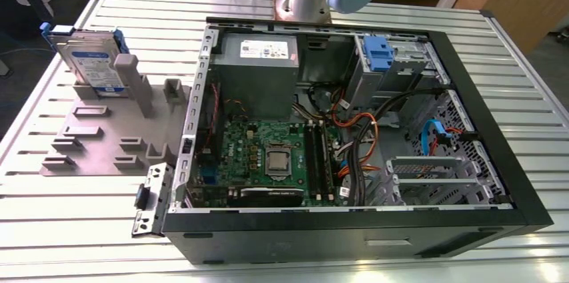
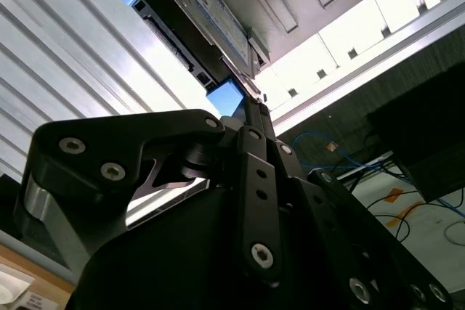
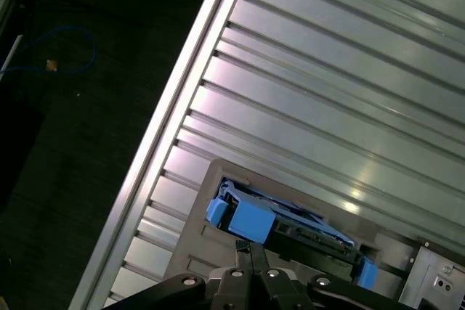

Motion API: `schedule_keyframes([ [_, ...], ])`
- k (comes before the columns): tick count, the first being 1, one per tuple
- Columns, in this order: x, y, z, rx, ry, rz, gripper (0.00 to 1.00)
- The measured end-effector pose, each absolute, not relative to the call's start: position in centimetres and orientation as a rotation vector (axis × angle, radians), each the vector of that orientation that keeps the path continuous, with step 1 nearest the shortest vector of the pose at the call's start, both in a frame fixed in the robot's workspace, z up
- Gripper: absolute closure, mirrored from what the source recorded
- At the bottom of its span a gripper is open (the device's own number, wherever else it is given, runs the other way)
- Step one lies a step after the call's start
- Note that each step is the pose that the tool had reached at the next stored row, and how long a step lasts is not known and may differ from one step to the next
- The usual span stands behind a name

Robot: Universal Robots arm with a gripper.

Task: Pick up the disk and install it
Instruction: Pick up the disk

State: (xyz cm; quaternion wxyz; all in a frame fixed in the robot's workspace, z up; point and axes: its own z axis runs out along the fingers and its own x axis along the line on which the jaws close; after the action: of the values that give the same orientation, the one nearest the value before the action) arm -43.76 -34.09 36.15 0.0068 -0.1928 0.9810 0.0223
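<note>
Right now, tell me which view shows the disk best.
The exterior view: the disk stands upright in the grey holder, label and blue carrier visible. The second wrist view shows the disk obliquely; the first wrist view, mostly its blue carrier.

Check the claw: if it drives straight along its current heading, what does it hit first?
Most likely the disk: in both wrist views the claw points at its blue carrier tab, standing in the grey holder. Remaining gap is unclear.
</note>
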Motion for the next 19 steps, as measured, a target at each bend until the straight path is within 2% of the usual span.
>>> schedule_keyframes([
  [19,-43.76,-34.09,36.15,-0.625,3.064,0.07,0.89],
])
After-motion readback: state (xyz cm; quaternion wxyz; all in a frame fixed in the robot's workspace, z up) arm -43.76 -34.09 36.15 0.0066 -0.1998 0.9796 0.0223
